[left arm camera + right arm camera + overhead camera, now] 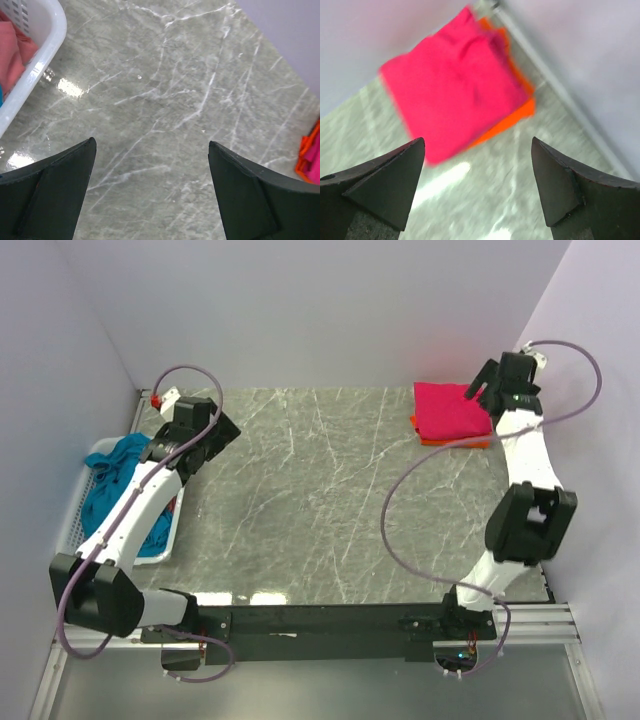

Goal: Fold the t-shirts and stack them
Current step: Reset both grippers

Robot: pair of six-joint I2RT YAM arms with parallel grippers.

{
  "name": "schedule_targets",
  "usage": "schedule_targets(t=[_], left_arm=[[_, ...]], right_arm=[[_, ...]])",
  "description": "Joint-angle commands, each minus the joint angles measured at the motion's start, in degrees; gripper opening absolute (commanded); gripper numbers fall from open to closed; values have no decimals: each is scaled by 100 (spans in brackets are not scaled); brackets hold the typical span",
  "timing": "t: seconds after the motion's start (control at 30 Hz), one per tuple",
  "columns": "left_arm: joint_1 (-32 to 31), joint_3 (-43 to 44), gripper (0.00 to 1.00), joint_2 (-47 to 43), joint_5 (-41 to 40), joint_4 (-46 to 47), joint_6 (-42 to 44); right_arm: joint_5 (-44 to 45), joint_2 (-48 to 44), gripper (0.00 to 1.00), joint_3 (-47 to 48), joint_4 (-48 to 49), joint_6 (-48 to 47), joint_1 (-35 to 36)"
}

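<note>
A folded magenta-pink t-shirt (448,410) lies on a folded orange t-shirt (440,442) at the table's far right; both show in the right wrist view, pink (455,85) over orange (517,112). The teal-blue t-shirt (112,480) lies crumpled in the white basket (72,515) at the left. My right gripper (478,390) is open and empty, just right of and above the stack (477,145). My left gripper (222,432) is open and empty over bare table (152,145), right of the basket.
The white lattice basket's rim (37,65) shows at the left wrist view's top left, with reddish cloth (12,47) inside. The stack's edge (310,155) shows at that view's right. Pale walls close the table at back and sides.
</note>
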Motion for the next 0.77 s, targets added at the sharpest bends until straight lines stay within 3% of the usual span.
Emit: schedule_targets(t=[0.0, 0.2, 0.37, 0.5, 0.73], left_arm=[[-2, -81, 99, -308, 163, 131, -181], [-11, -414, 99, -431, 277, 279, -234], [-11, -863, 99, -563, 462, 544, -234], [-28, -1074, 99, -712, 471, 711, -243], [-46, -1083, 99, -835, 418, 703, -252]], right_arm=[[-144, -892, 93, -919, 238, 321, 302], [-601, -3080, 93, -3500, 967, 762, 916], [-846, -4601, 94, -4917, 1029, 1096, 1365], [-857, -5525, 94, -5632, 1074, 1114, 1366], [-488, -6519, 94, -5774, 669, 929, 1366]])
